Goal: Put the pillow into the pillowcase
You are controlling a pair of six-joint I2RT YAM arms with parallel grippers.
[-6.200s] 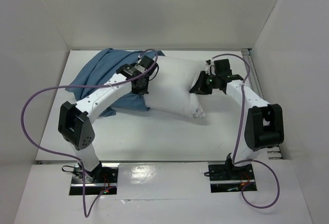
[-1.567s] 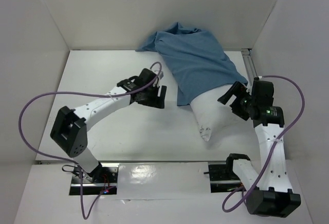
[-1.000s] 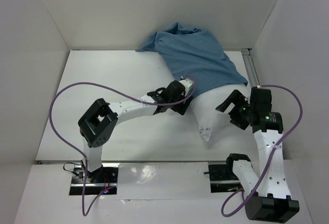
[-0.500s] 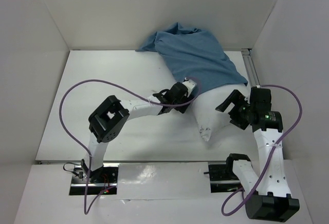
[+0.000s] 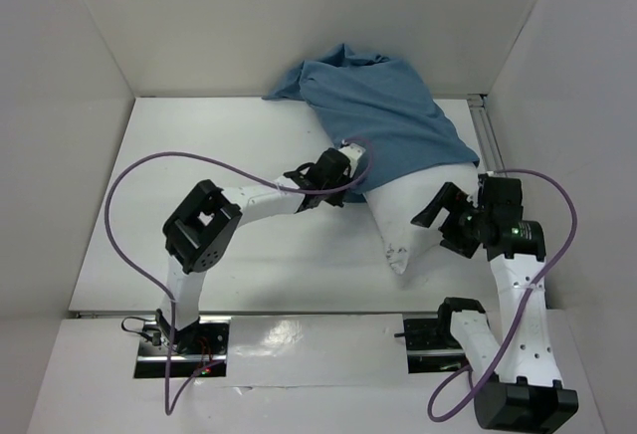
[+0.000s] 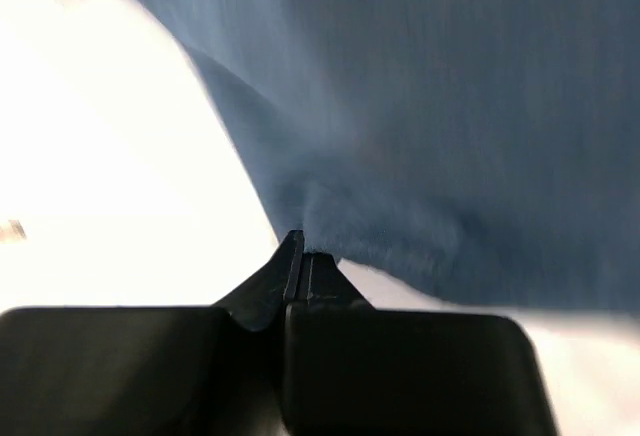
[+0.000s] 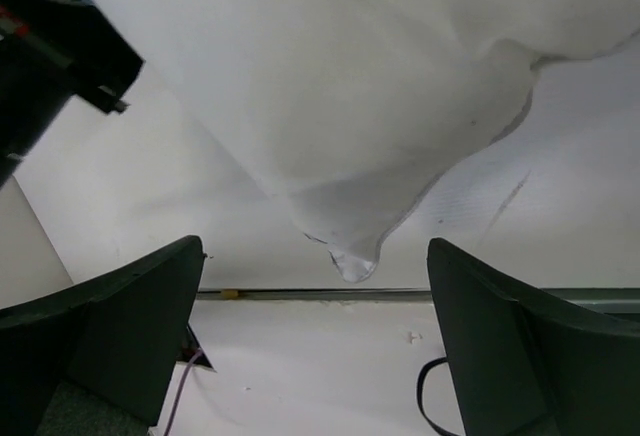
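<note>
The left gripper [image 6: 303,253] is clamped on a bunched fold of the pillowcase [image 5: 383,115], which spreads away ahead of it. The right gripper [image 5: 439,223] stands wide apart, the pillow [image 5: 413,205] lying just ahead of its fingers with its far end under the blue cloth.

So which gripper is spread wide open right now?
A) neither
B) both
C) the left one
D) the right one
D: the right gripper has its fingers far apart, facing the pillow, while the left gripper is pinched shut on the pillowcase.
</note>
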